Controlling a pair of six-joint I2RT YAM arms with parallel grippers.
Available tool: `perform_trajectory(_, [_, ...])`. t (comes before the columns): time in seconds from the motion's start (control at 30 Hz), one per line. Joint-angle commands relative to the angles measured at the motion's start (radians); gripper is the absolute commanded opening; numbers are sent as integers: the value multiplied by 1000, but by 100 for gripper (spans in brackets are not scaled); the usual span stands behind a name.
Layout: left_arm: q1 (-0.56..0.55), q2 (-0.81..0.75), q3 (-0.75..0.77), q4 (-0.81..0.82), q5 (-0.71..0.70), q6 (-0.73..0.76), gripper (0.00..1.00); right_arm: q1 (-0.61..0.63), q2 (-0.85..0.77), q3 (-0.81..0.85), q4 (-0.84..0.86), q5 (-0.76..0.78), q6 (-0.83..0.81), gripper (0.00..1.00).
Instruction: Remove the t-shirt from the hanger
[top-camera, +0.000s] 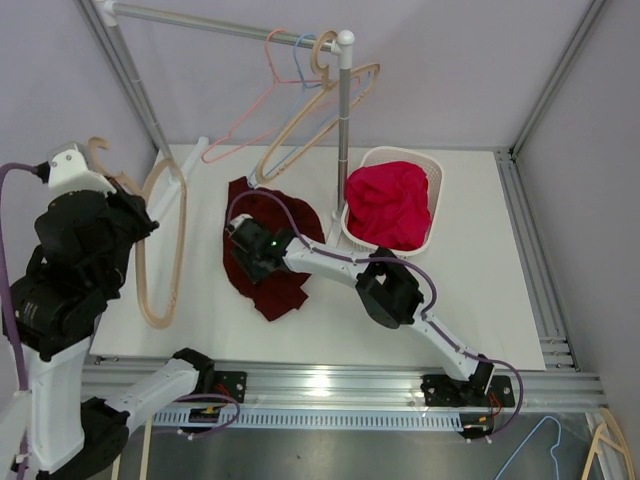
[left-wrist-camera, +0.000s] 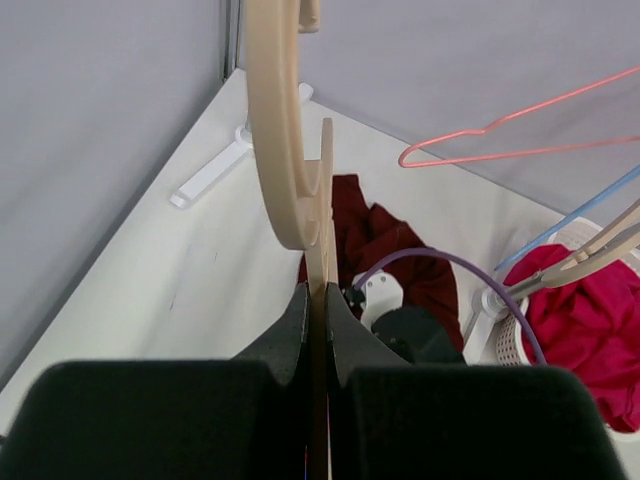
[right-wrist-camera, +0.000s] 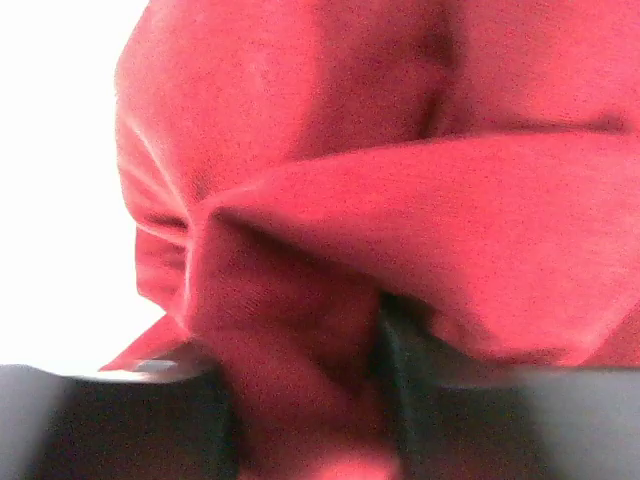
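Note:
The dark red t-shirt (top-camera: 262, 203) lies crumpled on the white table, off any hanger. My right gripper (top-camera: 247, 254) is pressed down into it. In the right wrist view its fingers stand apart with a fold of the t-shirt (right-wrist-camera: 400, 200) bunched between them, right gripper (right-wrist-camera: 305, 400) open around the cloth. At the left, the bare wooden hanger (top-camera: 160, 250) is held up above the table edge by my left gripper (top-camera: 138, 216). Seen from the left wrist, the left gripper (left-wrist-camera: 323, 300) is shut on the hanger (left-wrist-camera: 285, 150), pads flat against the wood.
A clothes rack pole (top-camera: 344, 110) stands behind the t-shirt, carrying a pink hanger (top-camera: 250, 115), a blue one and a wooden hanger (top-camera: 320, 120). A white basket (top-camera: 438, 178) with a bright red garment (top-camera: 390, 205) sits to the right of the pole. Spare hangers (top-camera: 610, 440) lie below the table's front right.

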Motion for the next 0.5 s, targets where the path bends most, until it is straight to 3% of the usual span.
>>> perform_trajectory(0.0, [82, 49, 31, 115, 159, 57, 1, 17, -10, -131, -85, -78, 21, 38])
perform_trajectory(0.03, [93, 59, 31, 126, 176, 65, 1, 25, -27, -205, -74, -78, 30, 25])
perform_trajectory(0.07, [114, 79, 31, 134, 201, 70, 1, 34, -73, -245, -59, -84, 44, 2])
perform_trajectory(0.27, [281, 164, 52, 200, 395, 67, 1, 83, -347, -605, 88, -139, 78, 0])
perform_trajectory(0.3, [301, 194, 62, 204, 458, 64, 1, 83, -469, -651, 99, -165, 84, 0])
perform_trajectory(0.47, [352, 242, 59, 333, 569, 82, 1, 57, -838, -807, 62, -40, 92, 0])
